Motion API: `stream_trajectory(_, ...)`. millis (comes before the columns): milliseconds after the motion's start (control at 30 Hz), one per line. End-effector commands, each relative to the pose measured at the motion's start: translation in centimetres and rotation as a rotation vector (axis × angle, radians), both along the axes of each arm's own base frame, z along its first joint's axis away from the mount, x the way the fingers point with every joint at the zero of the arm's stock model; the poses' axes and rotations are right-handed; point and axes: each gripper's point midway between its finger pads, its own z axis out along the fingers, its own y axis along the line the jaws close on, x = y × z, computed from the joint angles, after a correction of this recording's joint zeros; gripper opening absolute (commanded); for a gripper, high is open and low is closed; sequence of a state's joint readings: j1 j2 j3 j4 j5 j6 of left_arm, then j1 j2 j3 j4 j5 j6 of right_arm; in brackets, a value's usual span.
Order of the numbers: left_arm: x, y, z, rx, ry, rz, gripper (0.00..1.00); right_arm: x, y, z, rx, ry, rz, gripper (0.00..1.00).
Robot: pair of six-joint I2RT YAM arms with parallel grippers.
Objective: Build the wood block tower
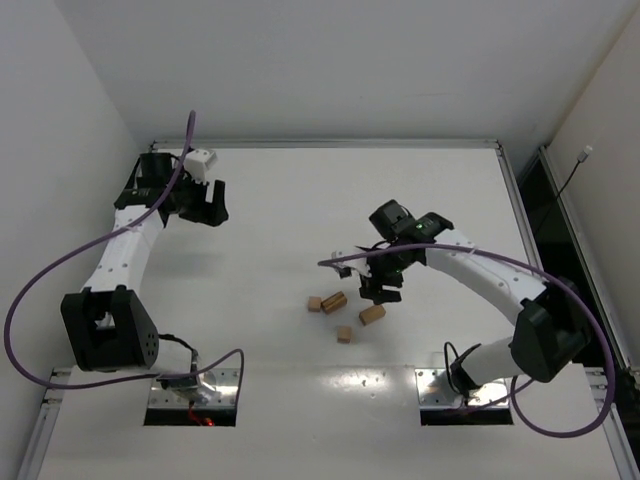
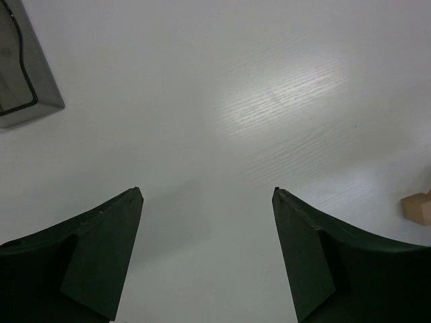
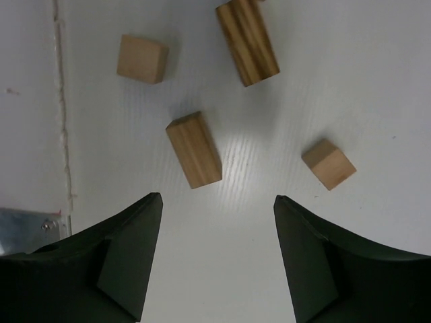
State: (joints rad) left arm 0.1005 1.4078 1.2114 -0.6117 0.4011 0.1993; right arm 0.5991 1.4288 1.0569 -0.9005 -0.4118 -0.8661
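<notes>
1. White flat table point(image 1: 300, 200): a matte surface that carries both arms and all the loose pieces.
2. Light-brown plain wood blocks point(image 1: 372, 314): in the top view four lie loose right of the table's centre, in front of the right arm. Each rests flat on the table and none sits on another, so the tower is not yet begun.
3. The blocks in the right wrist view:
   - a long grained block point(image 3: 194, 149) lies just ahead of the fingers, nearer the left one;
   - a small cube point(image 3: 328, 164) lies ahead of the right finger;
   - a second long block point(image 3: 247, 42) and a second cube point(image 3: 142, 58) lie farther off;
   - all four lie apart from one another.
4. Right gripper point(image 1: 380, 293): black, two-fingered, and poised over the near edge of the cluster. The jaws are spread with only bare table between them, so it is released and touches no block.
5. Left gripper point(image 1: 213, 208): black, two-fingered, at the far left of the table and well apart from the blocks. Its wrist view shows the fingers point(image 2: 101, 256) parted over bare table, so it too is released. One tan block shows at that view's right edge.
6. Grey flat-sided object point(image 2: 27, 74): in the top left corner of the left wrist view, cut off by the frame. I cannot tell what it is.
</notes>
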Motion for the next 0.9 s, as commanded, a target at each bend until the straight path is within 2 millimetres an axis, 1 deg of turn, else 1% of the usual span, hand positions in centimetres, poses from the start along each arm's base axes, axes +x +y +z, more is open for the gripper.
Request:
stream_trajectory(0,1.3,0.9,0.8,0.012,-0.034,0.053,0.75,-1.6,-0.5,-0.8,-0.118,-0.016,0.164,0.64)
stream_trajectory(33,1.3,0.9,0.5,0.011,-0.025,0.054,0.75,-1.8,-0.4,-1.2,-0.145,-0.023,0.182,0.64)
stream_trajectory(67,1.7,1.2,0.9,0.022,-0.042,0.063,0.75,-1.9,-0.3,-1.2,-0.165,-0.038,0.199,0.62)
stream_trajectory(100,1.7,1.4,0.9,0.029,-0.042,0.070,0.75,-1.9,-0.5,-1.8,-0.204,-0.053,0.213,0.62)
stream_trajectory(133,1.9,1.7,1.0,0.043,-0.050,0.084,0.75,-2.8,-0.1,-2.3,-0.228,-0.054,0.256,0.60)
stream_trajectory(200,2.0,1.9,1.0,0.051,-0.049,0.092,0.75,-3.1,0.3,-2.9,-0.269,-0.063,0.268,0.58)
stream_trajectory(267,2.0,2.2,0.9,0.061,-0.048,0.102,0.75,-3.7,1.3,-3.5,-0.288,-0.076,0.298,0.57)
stream_trajectory(333,2.2,3.5,1.0,0.078,-0.057,0.142,0.75,-4.1,1.1,-4.6,-0.355,-0.062,0.285,0.55)
stream_trajectory(367,2.2,3.5,1.0,0.078,-0.057,0.142,0.75,-4.3,1.6,-4.7,-0.372,-0.069,0.294,0.52)
stream_trajectory(400,2.2,4.0,1.0,0.078,-0.056,0.154,0.75,-4.1,1.7,-4.8,-0.400,-0.078,0.260,0.51)
stream_trajectory(433,2.2,4.4,0.7,0.078,-0.047,0.165,0.75,-4.3,1.5,-5.7,-0.438,-0.059,0.253,0.51)
stream_trajectory(500,2.2,5.0,0.7,0.084,-0.045,0.182,0.75,-4.2,2.0,-6.1,-0.476,-0.075,0.239,0.49)
stream_trajectory(533,2.3,5.4,1.0,0.085,-0.054,0.191,0.75,-4.1,2.0,-6.1,-0.490,-0.068,0.209,0.48)
stream_trajectory(567,2.4,5.4,0.7,0.085,-0.045,0.191,0.75,-4.4,2.0,-6.7,-0.517,-0.062,0.211,0.48)
stream_trajectory(600,2.4,5.4,0.7,0.085,-0.045,0.191,0.75,-4.5,2.5,-6.5,-0.509,-0.068,0.209,0.48)
stream_trajectory(633,2.5,5.8,0.8,0.086,-0.054,0.201,0.75,-4.5,2.3,-6.7,-0.526,-0.066,0.186,0.48)
stream_trajectory(667,2.5,5.8,0.8,0.086,-0.054,0.201,0.75,-4.3,2.9,-6.5,-0.514,-0.089,0.181,0.48)
stream_trajectory(700,2.6,5.8,0.5,0.085,-0.045,0.200,0.75,-4.3,3.1,-6.8,-0.523,-0.094,0.180,0.48)
stream_trajectory(733,2.6,5.8,0.5,0.085,-0.045,0.200,0.75,-4.2,3.0,-6.8,-0.529,-0.096,0.160,0.48)
stream_trajectory(767,2.6,6.2,0.5,0.085,-0.044,0.209,0.75,-3.7,3.2,-6.9,-0.536,-0.115,0.155,0.49)
stream_trajectory(833,2.6,6.2,0.5,0.085,-0.044,0.210,0.75,-3.7,3.2,-7.5,-0.557,-0.120,0.133,0.49)
stream_trajectory(867,2.6,6.2,0.5,0.085,-0.044,0.210,0.75,-3.3,3.4,-7.2,-0.557,-0.137,0.128,0.49)
